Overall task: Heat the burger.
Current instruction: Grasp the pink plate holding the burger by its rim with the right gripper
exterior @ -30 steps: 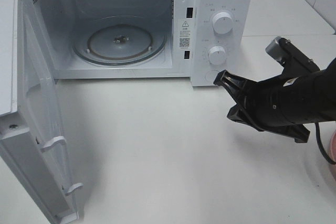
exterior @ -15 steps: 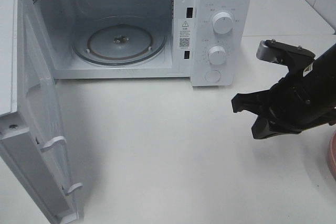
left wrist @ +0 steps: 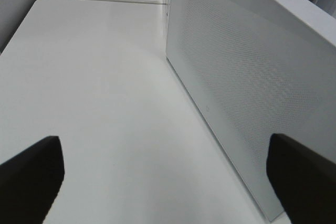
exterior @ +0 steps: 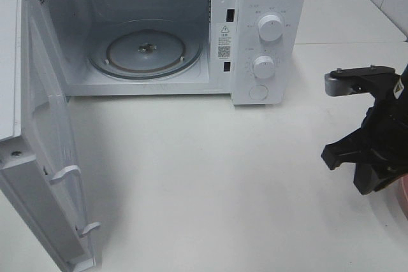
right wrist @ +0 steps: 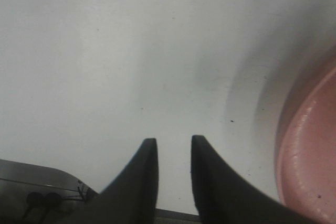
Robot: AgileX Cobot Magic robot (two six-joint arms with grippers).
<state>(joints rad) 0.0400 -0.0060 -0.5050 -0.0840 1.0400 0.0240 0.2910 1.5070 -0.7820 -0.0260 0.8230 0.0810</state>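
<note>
Microwave (exterior: pixel 268 4) door (exterior: pixel 38 157) open, turntable (exterior: pixel 145 49) bare, so step is fetching the burger, unseen in any view, probably on the plate (right wrist: pixel 310 145) at right; right hand (right wrist: pixel 172 141) empty, narrowly parted above the surface (exterior: pixel 210 176) beside plate, left hand (left wrist: pixel 164 145) wide, empty; next: widen right hand, reach over plate.

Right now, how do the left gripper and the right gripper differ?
On the left gripper the fingers stand wide apart; on the right gripper the fingers leave only a narrow gap. The left gripper is beside the microwave's perforated panel, while the right gripper is over the table beside the pink plate. Both hold nothing.
</note>
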